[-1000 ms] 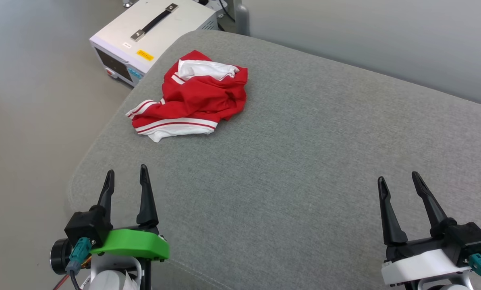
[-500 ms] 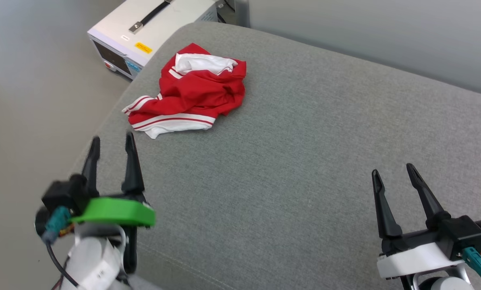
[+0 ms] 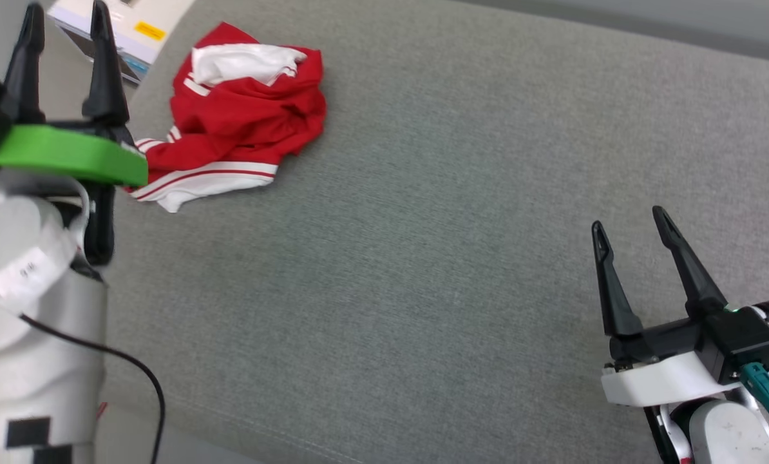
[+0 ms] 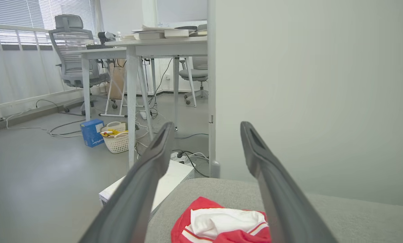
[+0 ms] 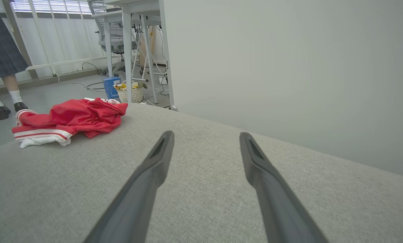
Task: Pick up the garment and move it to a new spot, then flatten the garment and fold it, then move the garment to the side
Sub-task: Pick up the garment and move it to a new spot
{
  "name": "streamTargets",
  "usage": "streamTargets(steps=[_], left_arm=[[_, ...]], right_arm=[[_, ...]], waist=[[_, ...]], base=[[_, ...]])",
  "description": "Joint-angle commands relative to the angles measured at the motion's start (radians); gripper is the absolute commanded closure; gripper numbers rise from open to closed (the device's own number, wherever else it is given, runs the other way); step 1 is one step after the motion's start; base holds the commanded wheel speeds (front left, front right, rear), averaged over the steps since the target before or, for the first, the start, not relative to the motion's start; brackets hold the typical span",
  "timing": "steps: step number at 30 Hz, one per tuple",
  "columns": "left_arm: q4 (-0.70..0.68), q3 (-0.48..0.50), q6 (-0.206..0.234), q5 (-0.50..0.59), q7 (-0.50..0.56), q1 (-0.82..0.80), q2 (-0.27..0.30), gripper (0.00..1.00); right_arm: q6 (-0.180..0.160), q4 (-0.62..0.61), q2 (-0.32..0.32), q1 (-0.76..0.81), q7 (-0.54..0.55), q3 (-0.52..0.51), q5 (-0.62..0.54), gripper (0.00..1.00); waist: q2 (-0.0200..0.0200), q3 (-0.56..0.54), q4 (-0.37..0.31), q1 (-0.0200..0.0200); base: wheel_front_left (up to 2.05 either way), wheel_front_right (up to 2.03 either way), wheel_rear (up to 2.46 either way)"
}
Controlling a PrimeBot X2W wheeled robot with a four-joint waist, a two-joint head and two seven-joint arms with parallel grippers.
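Left gripper point(image 3: 67, 13) at ten o'clock of the head view, fingers spread, empty, near the cushion's point(image 3: 423, 270) left edge. Just right of it, at eleven o'clock, the garment point(image 3: 236, 122) lies crumpled on the cushion, white showing at its far end, touched by neither gripper. Right gripper point(image 3: 627, 219) at four o'clock, fingers spread, empty, well apart from the garment.

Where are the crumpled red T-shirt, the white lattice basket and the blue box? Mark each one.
red soft-fabric T-shirt point(image 3: 243, 125): head view, on its crumpled red body.
white lattice basket point(image 4: 117, 145): left wrist view, on its front wall.
blue rectangular box point(image 4: 91, 133): left wrist view, on its front face.
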Motion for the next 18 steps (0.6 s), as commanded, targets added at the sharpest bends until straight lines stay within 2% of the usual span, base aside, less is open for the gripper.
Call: streamTargets(steps=[1, 7, 13, 18], left_arm=[[0.031, -0.033, -0.003, -0.03, 0.002, -0.041, 0.038, 0.0], [0.144, -0.228, -0.003, -0.197, 0.14, -0.215, 0.199, 0.0], [0.23, -0.417, -0.004, -0.402, 0.445, -0.326, 0.31, 0.0], [0.264, -0.541, -0.004, -0.506, 0.661, -0.373, 0.379, 0.0]], right_arm=[[-0.001, -0.008, -0.008, -0.023, -0.005, 0.0, -0.003, 0.0], [-0.001, -0.023, -0.018, -0.054, -0.005, -0.002, -0.002, 0.0], [-0.001, -0.026, -0.019, -0.082, -0.005, 0.009, 0.001, 0.0], [-0.001, -0.029, -0.017, -0.1, -0.005, 0.019, 0.004, 0.0]], waist=[[0.0, 0.074, -0.062, -0.0002], [0.0, 0.125, -0.089, -0.0002], [0.0, 0.156, -0.122, -0.0002], [0.0, 0.178, -0.157, -0.0002]], base=[[0.0, 0.0, 0.0], [0.0, 0.0, 0.0], [0.0, 0.0, 0.0], [0.0, 0.0, 0.0]])
